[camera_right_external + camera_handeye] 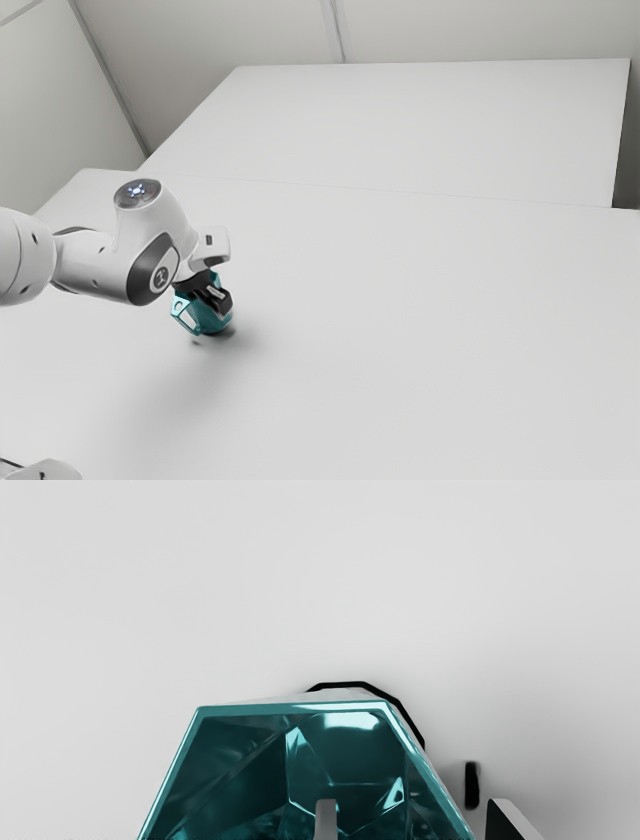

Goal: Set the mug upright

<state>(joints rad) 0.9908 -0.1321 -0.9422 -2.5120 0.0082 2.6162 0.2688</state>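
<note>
White tabletop (450, 350) — pale, seamed walls (230, 30) beyond.

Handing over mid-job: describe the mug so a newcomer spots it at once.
Across the white table, follow the white arm from the exterior view's left to its black gripper. The mug is there, one finger reaching into its mouth. Its glossy teal, many-sided body sets it apart from the white and black around it.

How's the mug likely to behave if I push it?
The mug has glossy faces, so it may skid when nudged. Its flat facets should discourage smooth rolling, though it could rock from one to another. Its crisp, straight edges suggest rigid walls, so I'd expect little give.
</note>
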